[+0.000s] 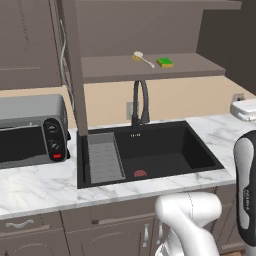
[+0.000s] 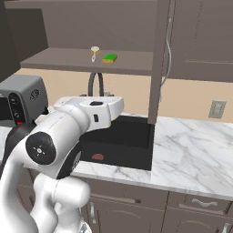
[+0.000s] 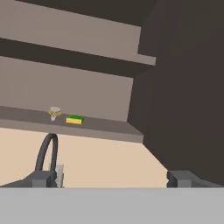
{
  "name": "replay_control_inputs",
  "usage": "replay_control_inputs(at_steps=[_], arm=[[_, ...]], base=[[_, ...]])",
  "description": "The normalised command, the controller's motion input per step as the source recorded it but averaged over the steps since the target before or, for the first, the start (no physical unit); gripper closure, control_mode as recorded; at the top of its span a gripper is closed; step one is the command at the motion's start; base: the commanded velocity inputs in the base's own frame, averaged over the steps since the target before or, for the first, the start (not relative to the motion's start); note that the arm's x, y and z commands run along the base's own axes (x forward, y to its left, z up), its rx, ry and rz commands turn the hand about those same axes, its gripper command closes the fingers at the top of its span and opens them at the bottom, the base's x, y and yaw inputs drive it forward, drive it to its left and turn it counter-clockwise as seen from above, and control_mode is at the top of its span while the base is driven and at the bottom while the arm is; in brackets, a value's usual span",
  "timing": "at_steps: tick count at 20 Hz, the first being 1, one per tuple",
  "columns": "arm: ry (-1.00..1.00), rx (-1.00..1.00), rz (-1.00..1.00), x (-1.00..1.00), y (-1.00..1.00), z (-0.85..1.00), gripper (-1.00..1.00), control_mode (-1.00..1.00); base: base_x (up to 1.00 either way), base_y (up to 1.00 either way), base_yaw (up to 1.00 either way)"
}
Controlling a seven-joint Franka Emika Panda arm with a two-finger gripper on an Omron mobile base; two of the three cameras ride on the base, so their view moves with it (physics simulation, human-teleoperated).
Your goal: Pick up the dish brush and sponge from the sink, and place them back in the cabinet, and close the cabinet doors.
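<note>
Green sponge point(image 1: 165, 62) and brush point(image 1: 142, 58) lie side by side, just apart, on the cabinet point(image 1: 150, 67) shelf above the faucet point(image 1: 140, 102). Black sink point(image 1: 165, 150) below holds only its grey tray point(image 1: 104, 157) and red drain point(image 1: 140, 173). I see my end effector point(image 3: 112, 178) released, fingertips point(image 3: 41, 179) spread wide, holding nothing. One door point(image 1: 76, 70) stands open edge-on.

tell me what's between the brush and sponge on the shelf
Nothing: bare shelf separates the brush and sponge, seen in the left base view.

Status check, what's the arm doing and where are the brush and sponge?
Jaws open, empty. Dish brush and sponge on cabinet shelf. Doors open.
</note>
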Motion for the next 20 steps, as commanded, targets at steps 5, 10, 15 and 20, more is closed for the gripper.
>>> replay_control_inputs(at_steps=[5,10,15,20], arm=[[-0.01,0.0,0.0,-0.27,-0.1,0.0,-1.0,-1.0],[0.0,0.0,0.0,-0.19,-0.2,0.0,-1.0,-1.0],[0.0,0.0,0.0,-0.24,-0.18,0.0,-1.0,-1.0],[0.0,0.0,0.0,-0.18,-0.14,0.0,-1.0,-1.0]], base=[[0.0,0.0,0.0],[0.0,0.0,0.0],[0.0,0.0,0.0],[0.0,0.0,0.0]])
